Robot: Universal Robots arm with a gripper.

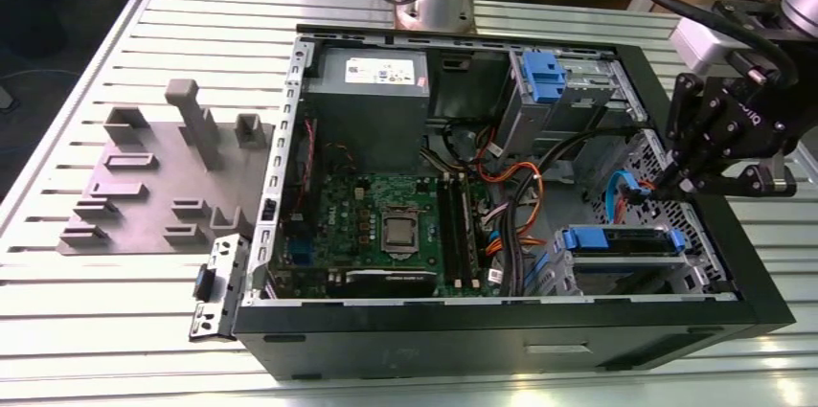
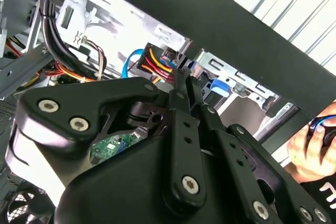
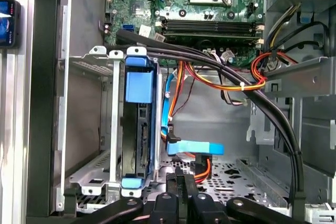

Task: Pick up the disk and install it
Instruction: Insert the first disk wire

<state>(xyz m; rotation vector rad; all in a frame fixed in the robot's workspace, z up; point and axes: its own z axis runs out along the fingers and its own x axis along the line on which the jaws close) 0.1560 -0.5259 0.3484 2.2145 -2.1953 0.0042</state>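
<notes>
**Claw nearly shut, right beside the disk in its slot**

Starting at the exterior view's left, a grey plastic block with little towers (image 1: 153,187) lies on the silver ribbed metal table (image 1: 77,350). Next comes the big black open computer case (image 1: 511,340). Inside it sit a grey power box with a white label (image 1: 371,105) and a green circuit board (image 1: 383,225). Further along, a lone bright blue plastic bracket (image 1: 543,77) sits high in the case.

The disk (image 1: 620,239), a flat silver-grey drive in a bright blue plastic frame, is in the silver metal cage (image 3: 94,61) at the case's near corner, toward the exterior view's right. In the first wrist view it stands on its edge in that cage and looks pushed most of the way in.

The black metal claw (image 1: 668,185) hangs over the case's side at the exterior view's right, near the disk but not holding it. In both wrist views its two fingers are nearly closed, most likely on something thin.

I think the job is at the seating step. To do it well, the push should go straight along the cage rails, so the blue frame does not tilt and jam. The orange and red wires (image 3: 220,85) and the flat blue cable (image 3: 197,147) lie close by, so the claw should stay clear of them. A slow, soft push is the safe way, because the thin cage could bend.
</notes>
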